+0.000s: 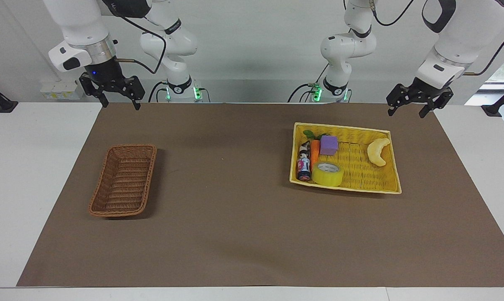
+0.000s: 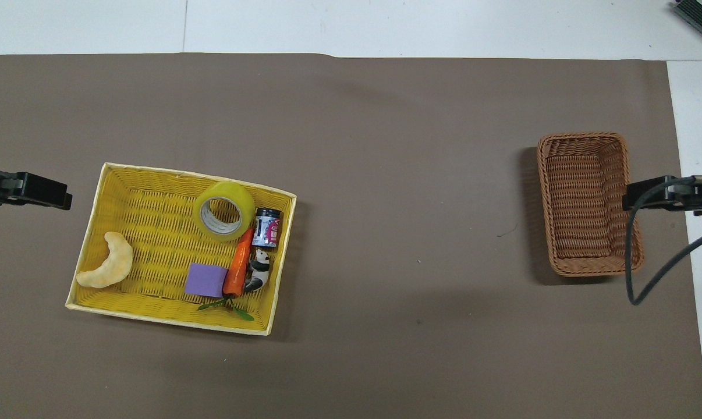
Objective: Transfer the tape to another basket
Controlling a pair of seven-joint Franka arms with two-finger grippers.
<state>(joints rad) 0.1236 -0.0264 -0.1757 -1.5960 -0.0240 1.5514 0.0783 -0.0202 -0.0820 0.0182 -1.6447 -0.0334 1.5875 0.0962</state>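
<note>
Tape (image 1: 327, 174) lies flat, core hole up, inside the yellow basket (image 1: 389, 184) at the left arm's end of the table. It sits in the basket's corner farthest from the robots, just beside a small dark can (image 1: 304, 169) and the tip of a toy carrot (image 1: 314, 153). Also in that basket: a purple cube (image 1: 329, 145), nearer to the robots than the tape; a panda figure (image 1: 304, 148) next to the carrot; a pale crescent-shaped snack (image 1: 378, 151), well apart from the rest.

The brown wicker basket (image 1: 123, 179) stands at the right arm's end of the table, on the brown mat (image 1: 235, 217) (nothing shows inside it).

Left gripper (image 1: 410, 109) hangs in the air above the mat's edge, near the yellow basket, fingers spread, holding nothing. Right gripper (image 1: 120, 101) hangs over the mat's edge at its own end, fingers likewise apart and empty. Neither touches anything.
</note>
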